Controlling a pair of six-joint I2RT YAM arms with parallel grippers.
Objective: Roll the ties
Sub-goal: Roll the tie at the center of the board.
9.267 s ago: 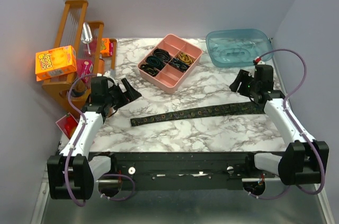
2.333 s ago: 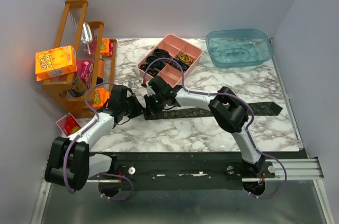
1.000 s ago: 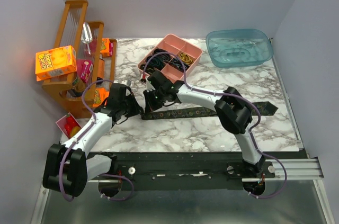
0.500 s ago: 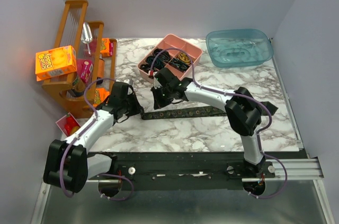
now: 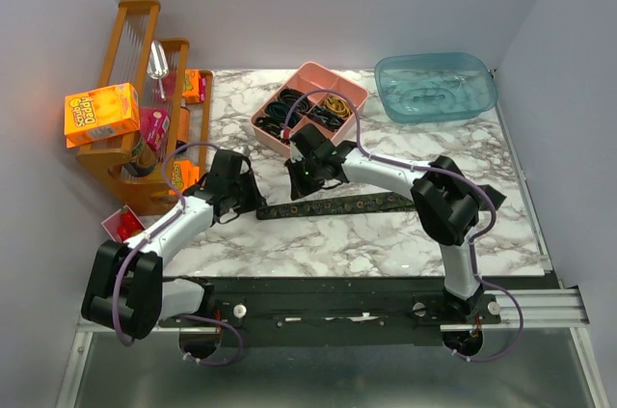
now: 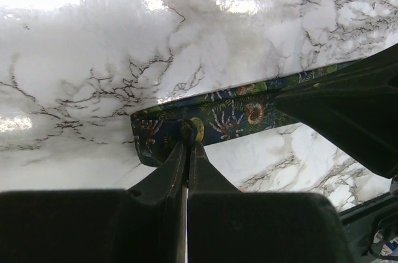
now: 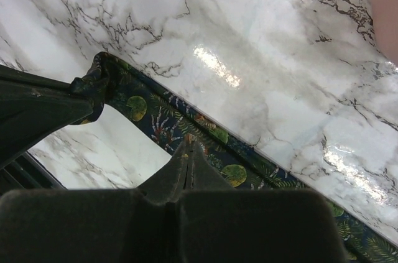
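Arms stretch inward, low over the table (image 5: 386, 244); left gripper (image 6: 186, 135) pinches the tie (image 6: 230, 110) by its end, right gripper (image 7: 188, 146), tips together, hovers just above it.

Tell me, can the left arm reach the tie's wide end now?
Probably not: the left hand is shut on the tie, and the right arm stands between it and the wide end.

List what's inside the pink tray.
In the pink tray, black band loops fill left compartments, black and yellow loops a far one. The right arm covers the near corner; contents there are hidden.
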